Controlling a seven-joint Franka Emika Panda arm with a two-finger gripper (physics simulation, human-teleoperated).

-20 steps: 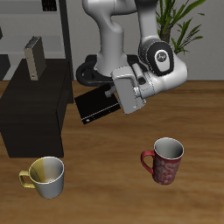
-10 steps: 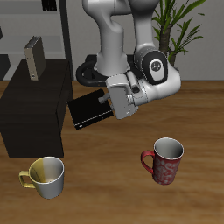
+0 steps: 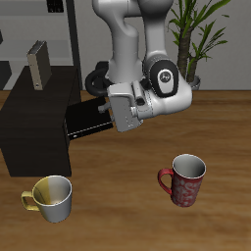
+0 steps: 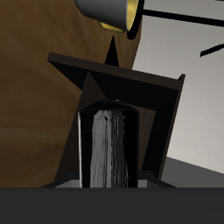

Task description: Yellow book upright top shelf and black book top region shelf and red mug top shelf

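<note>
The yellow book [image 3: 38, 63] stands upright on the flat top of the black shelf [image 3: 34, 123], toward its back. My gripper [image 3: 110, 114] is shut on one end of the long black book [image 3: 86, 119], which hangs level in the air with its far end reaching the shelf's edge. In the wrist view the black book [image 4: 108, 147] stretches away from my fingers toward the shelf [image 4: 122, 79]. The red mug [image 3: 183, 179] stands upright on the wooden table, nearer the front edge, well apart from my gripper.
A white-and-yellow mug [image 3: 51, 197] stands on the table in front of the shelf, also seen from above as the mug [image 4: 108, 12] in the wrist view. A potted plant [image 3: 196, 29] is behind the arm.
My gripper has carried the black book sideways toward the shelf and a little higher; its far end now reaches the shelf's edge. Both mugs and the yellow book have stayed put.
</note>
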